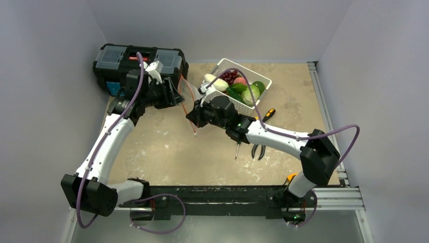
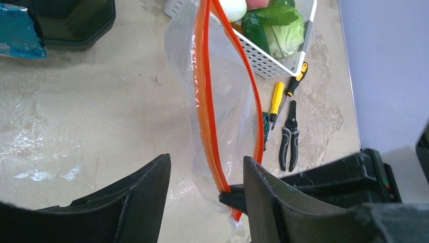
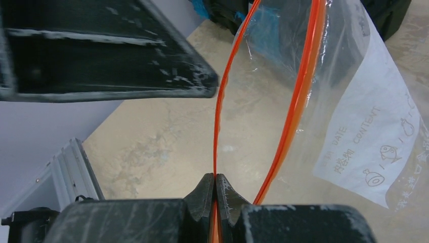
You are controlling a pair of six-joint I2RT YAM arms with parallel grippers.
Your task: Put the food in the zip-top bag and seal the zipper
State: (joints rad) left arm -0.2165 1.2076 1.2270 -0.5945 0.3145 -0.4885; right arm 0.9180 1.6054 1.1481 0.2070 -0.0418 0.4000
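The clear zip-top bag (image 2: 230, 109) hangs in the air between my two grippers, its mouth spread open. Its orange-red zipper strip (image 2: 205, 91) runs in two lines; a small white tip shows at the lower end. My right gripper (image 3: 215, 178) is shut on one lip of the strip (image 3: 217, 121). My left gripper (image 2: 206, 159) is open, with its fingers on either side of the same lip. The food lies in the white basket (image 1: 255, 104): cabbage (image 2: 286, 33), cucumber (image 2: 254, 31), a white vegetable (image 2: 232, 7), a peach (image 1: 240, 80). From above, the grippers (image 1: 174, 96) (image 1: 195, 117) are close together.
A black toolbox (image 1: 139, 61) stands at the back left, just behind my left arm. Pliers (image 1: 258, 151) and screwdrivers (image 1: 268, 114) (image 1: 237, 150) lie on the table under and beside my right arm. A metal rail (image 1: 324, 101) runs along the right edge.
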